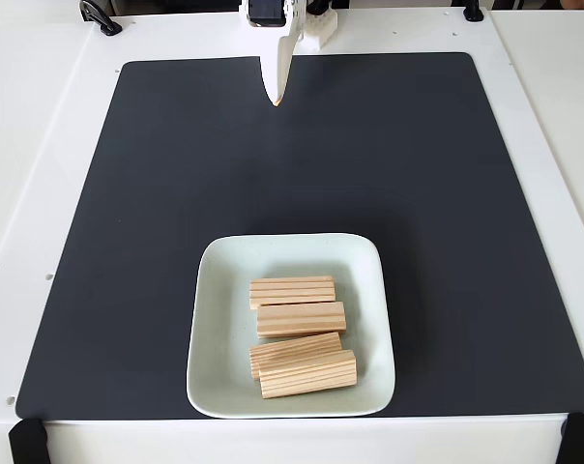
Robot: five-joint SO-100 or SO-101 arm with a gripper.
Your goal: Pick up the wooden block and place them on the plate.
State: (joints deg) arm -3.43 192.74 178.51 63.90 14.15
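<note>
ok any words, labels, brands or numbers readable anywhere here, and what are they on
None: no text can be read in the fixed view.
The four wooden blocks show grooves and grain, with no print.
The plate is plain, and so is the black mat.
The gripper and the white table bear no label that can be made out.

4 grooved light-pine wooden blocks point(298, 333) lie flat inside plate point(215, 290), stacked near-to-far, long sides left-right; nearest 2 slightly tilted, touching. Plate: pale mint, square w/ rounded corners, near-center.
</note>
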